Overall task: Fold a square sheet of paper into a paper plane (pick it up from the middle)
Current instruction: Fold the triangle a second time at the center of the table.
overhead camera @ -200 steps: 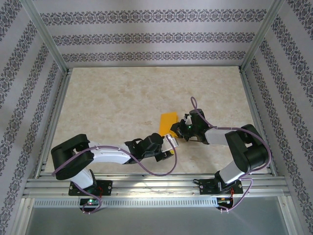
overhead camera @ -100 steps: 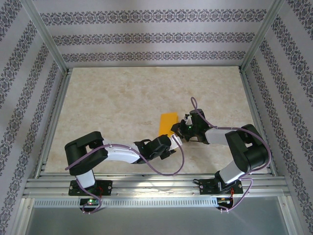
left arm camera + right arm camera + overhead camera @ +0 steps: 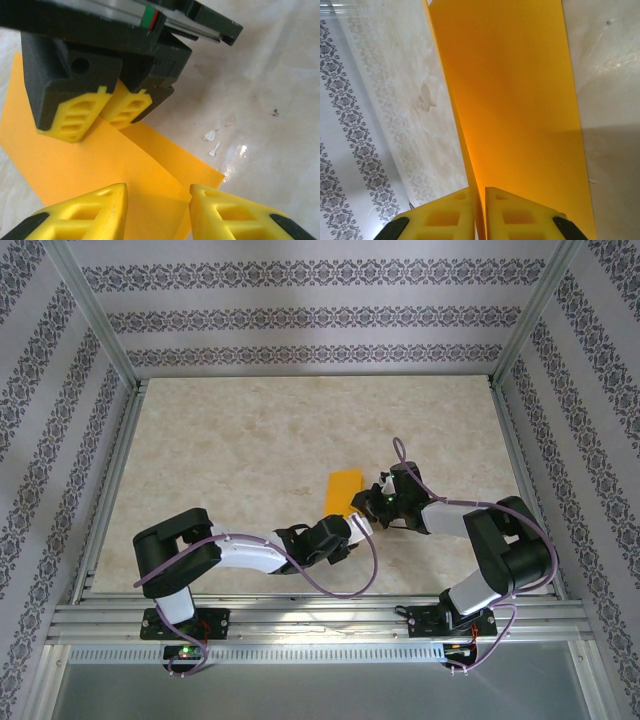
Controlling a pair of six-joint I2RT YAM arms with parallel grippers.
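The right hand (image 3: 479,194) is closed tight, its 2 yellow fingertips (image 3: 520,220) pinching the near edge of the square sheet of paper (image 3: 510,100) along a raised fold; the left hand (image 3: 157,195) sits just beside it, facing it, with its fingertips apart, partly open and gripping nothing, the sheet's near end lying under the gap between them; the orange sheet is folded over on itself, 1 flap overlapping the lower layer along a slanted crease, and lies on the pale marbled tabletop (image 3: 230,450) near its middle, stretching away from both hands toward the far patterned wall (image 3: 320,320).
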